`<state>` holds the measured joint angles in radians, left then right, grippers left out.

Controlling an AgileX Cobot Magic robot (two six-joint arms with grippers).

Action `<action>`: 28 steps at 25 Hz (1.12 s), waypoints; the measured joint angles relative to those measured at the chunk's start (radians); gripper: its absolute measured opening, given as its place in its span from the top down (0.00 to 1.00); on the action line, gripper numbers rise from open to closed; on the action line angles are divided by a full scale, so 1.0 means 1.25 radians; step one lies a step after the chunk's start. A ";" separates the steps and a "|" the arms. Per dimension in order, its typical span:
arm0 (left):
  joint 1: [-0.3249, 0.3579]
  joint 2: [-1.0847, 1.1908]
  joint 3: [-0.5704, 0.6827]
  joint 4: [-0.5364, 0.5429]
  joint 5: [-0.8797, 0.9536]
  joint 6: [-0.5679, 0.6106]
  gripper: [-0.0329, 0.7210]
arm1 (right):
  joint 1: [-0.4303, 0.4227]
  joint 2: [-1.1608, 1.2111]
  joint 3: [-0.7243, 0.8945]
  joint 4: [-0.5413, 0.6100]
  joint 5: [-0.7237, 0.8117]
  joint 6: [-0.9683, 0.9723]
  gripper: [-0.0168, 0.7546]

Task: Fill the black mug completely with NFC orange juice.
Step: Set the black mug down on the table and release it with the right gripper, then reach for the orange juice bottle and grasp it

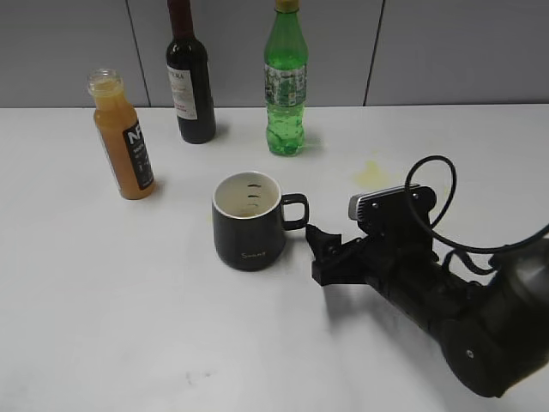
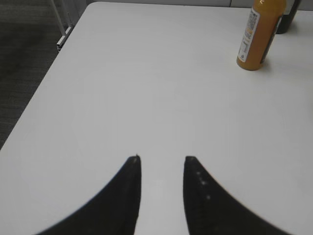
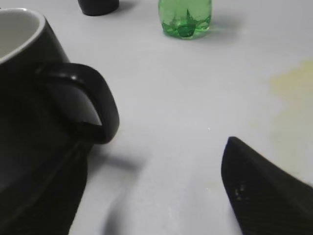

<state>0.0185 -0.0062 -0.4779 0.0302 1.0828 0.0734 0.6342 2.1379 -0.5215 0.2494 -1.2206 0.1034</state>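
The mug (image 1: 249,221) stands mid-table, the juice bottle (image 1: 123,137) behind-left, two bottles (image 1: 190,73) (image 1: 285,81) behind it.

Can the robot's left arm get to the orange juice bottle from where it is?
Probably yes. In the left wrist view only bare white table lies between the open left gripper and the juice bottle, which stands ahead and to the right with nothing blocking it.

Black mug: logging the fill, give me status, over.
Right claw open beside black mug handle. Left claw open, empty, clear of juice bottle. Mug empty, bottle uncapped, upright. Nothing between them.
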 joint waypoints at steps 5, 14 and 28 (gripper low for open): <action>0.000 0.000 0.000 0.000 0.000 0.000 0.64 | 0.000 -0.108 0.095 0.000 0.001 -0.010 0.13; 0.000 0.000 0.000 0.000 0.000 0.000 0.64 | 0.000 -0.410 0.086 0.034 0.255 -0.198 0.13; 0.000 0.000 0.000 0.000 0.000 0.000 0.64 | 0.000 -0.658 -0.027 0.030 1.175 -0.270 0.15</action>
<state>0.0185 -0.0062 -0.4779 0.0302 1.0828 0.0734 0.6342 1.3160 -0.5553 0.2866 0.2477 -0.2346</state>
